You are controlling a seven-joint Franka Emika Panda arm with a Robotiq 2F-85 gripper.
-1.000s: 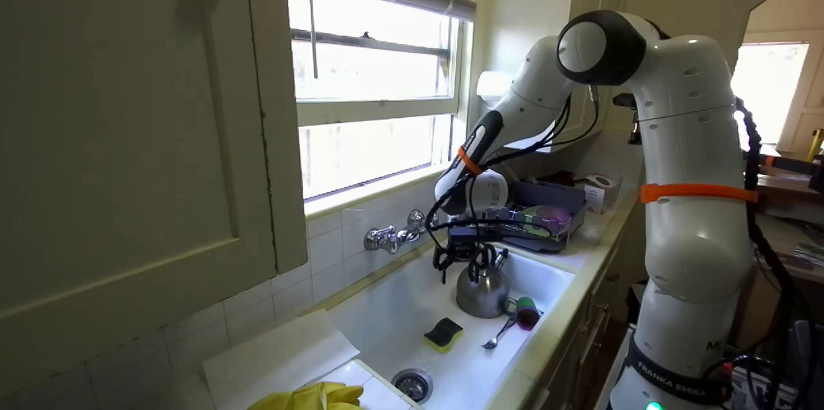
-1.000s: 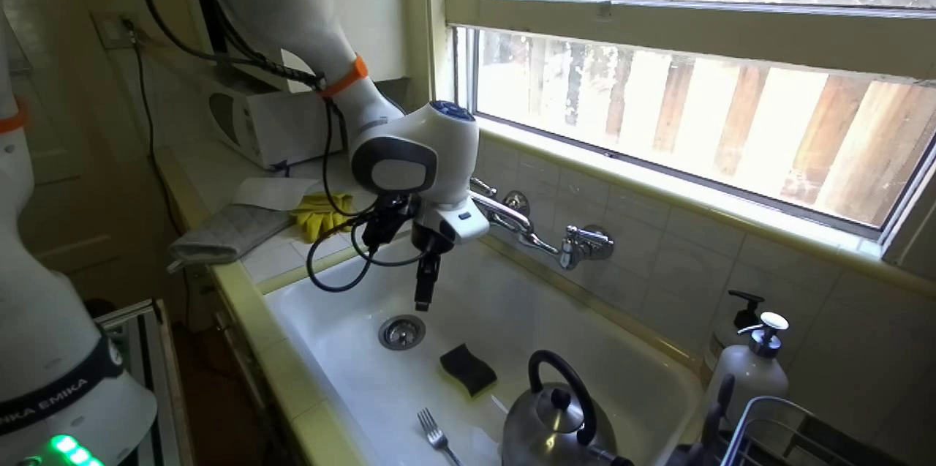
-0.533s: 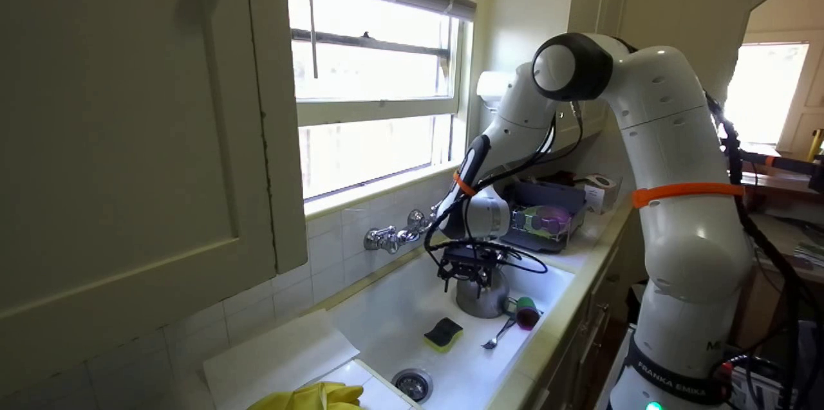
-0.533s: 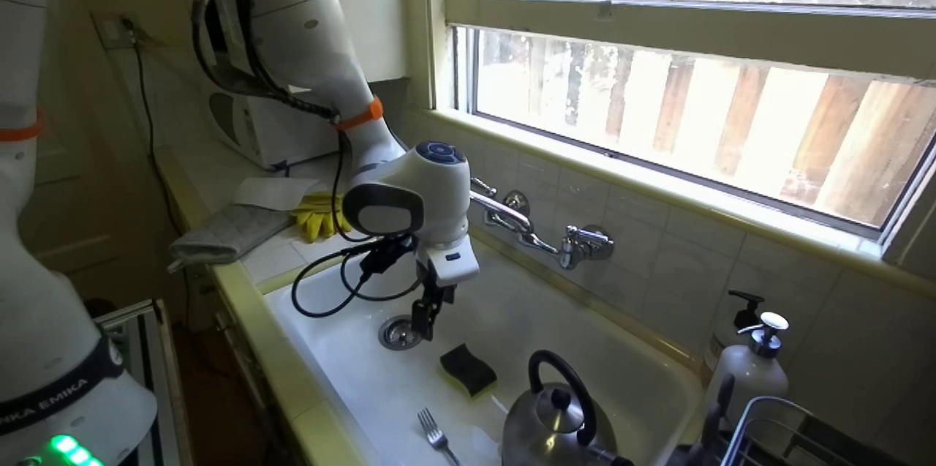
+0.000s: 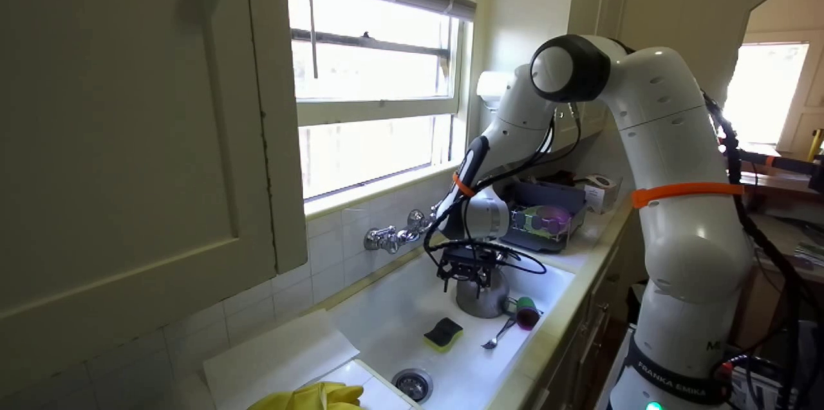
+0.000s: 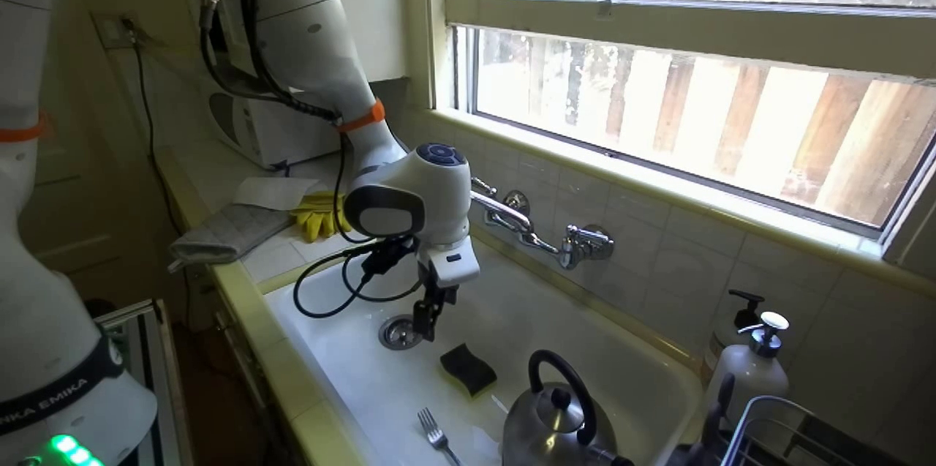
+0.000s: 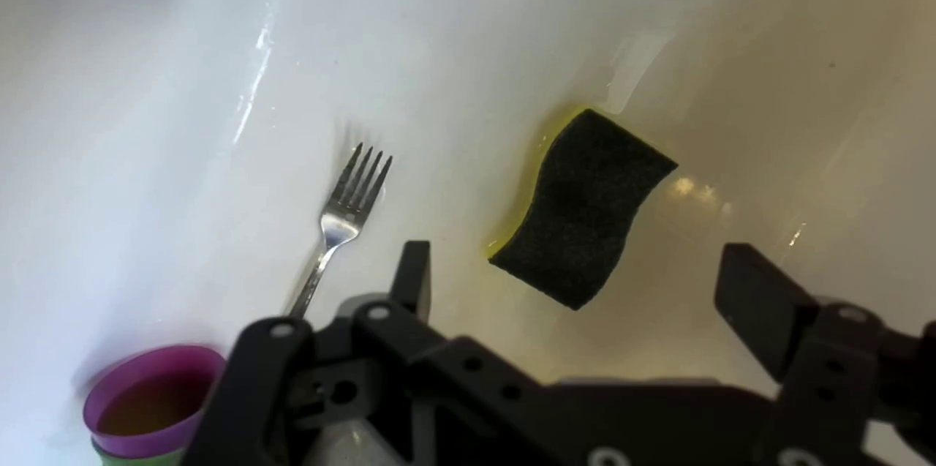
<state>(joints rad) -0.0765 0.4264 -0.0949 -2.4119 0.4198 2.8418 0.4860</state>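
My gripper point(image 7: 578, 268) stands open above the white sink point(image 6: 351, 371), with nothing between its fingers. Below it, on the sink floor, lies a wavy sponge point(image 7: 585, 210), dark on top and yellow beneath; in the wrist view it shows between and beyond the fingertips, apart from them. Left of the sponge in that view is a silver fork point(image 7: 340, 224), and a purple cup point(image 7: 157, 407) with green under it is partly covered by the left finger. In an exterior view the gripper point(image 5: 461, 289) overlaps a steel kettle point(image 5: 488, 302); the kettle point(image 6: 556, 422) is clearly separate in an exterior view.
The drain point(image 6: 401, 332) is at the sink's end near the yellow gloves point(image 6: 318, 217) and a grey cloth point(image 6: 234, 232). A wall faucet point(image 6: 512, 217) juts over the back rim. Soap bottles point(image 6: 749, 374) and a dish rack point(image 5: 544, 217) stand at the opposite end.
Over the first half second the arm came down into the sink and the hand turned, bringing the gripper lower. Since then it has barely moved. Sponge, fork and kettle stayed put.
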